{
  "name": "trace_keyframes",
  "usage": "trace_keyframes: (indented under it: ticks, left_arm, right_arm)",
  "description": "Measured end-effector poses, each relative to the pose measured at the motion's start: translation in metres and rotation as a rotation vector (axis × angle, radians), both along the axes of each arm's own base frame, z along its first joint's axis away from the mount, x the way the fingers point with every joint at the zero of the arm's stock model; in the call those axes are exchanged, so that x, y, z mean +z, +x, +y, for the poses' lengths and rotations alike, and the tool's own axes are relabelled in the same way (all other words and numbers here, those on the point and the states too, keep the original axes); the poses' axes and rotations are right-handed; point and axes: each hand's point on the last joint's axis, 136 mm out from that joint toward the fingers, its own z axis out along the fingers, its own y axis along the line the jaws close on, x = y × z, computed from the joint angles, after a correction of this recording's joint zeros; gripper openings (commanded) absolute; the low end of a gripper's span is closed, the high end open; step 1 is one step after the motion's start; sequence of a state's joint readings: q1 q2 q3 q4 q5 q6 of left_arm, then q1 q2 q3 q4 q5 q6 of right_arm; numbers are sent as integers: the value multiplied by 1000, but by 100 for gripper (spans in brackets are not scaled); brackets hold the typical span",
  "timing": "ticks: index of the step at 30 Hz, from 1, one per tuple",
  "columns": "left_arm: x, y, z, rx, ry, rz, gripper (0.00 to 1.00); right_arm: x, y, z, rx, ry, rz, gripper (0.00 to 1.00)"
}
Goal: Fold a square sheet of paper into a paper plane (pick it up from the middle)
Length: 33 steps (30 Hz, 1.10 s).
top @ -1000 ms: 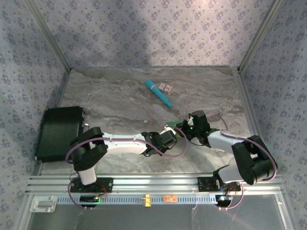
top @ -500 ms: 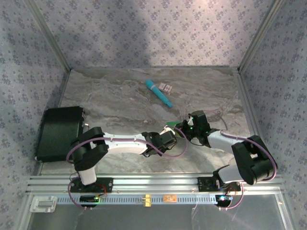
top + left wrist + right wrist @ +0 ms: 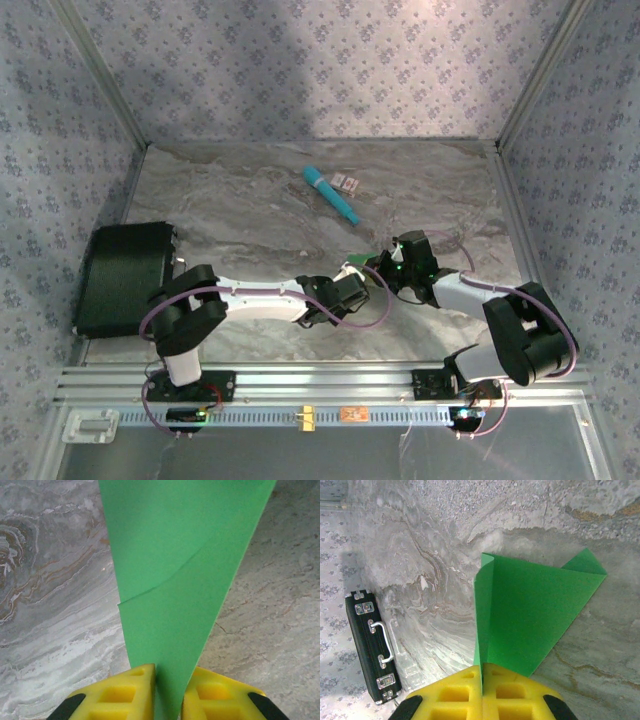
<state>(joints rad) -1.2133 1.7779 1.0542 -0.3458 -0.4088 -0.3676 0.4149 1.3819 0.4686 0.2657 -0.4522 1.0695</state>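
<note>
counts: 1 green paper (image 3: 175, 570), 1 teal stick (image 3: 331, 194), 1 small card (image 3: 346, 183), 1 black case (image 3: 122, 277), 2 hands.
left hand (image 3: 169, 677): still closing on the paper's narrow end.
right hand (image 3: 482, 672): pressed closed, pinching a folded edge of the paper.
paper: folded, tapered, between both hands, nearer the arm bases than the stick.
change: arms and paper unmoved since 0.5 s ago.
room: bare counter (image 3: 230, 200) left of the stick. case far left of it, card just right of its far end.
</note>
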Motion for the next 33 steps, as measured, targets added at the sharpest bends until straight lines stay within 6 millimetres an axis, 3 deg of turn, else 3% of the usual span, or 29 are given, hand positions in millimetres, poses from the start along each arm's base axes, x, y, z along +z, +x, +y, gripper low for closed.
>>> trace_keyframes:
  ticks: [7, 14, 22, 33]
  left_arm:
    - [0, 0, -1, 1, -8, 3, 7]
    - [-10, -1, 0, 16, -82, 93, 5]
    - [-14, 3, -1, 37, -206, 220, 3]
    - [-16, 0, -9, 43, -327, 336, 2]
  right_arm:
    - [-1, 0, -4, -13, -18, 0, 22]
    - [13, 2, -29, -66, -72, -41, 39]
    - [32, -3, -54, -126, -122, -100, 47]
    - [26, -14, -63, -138, -136, -81, 47]
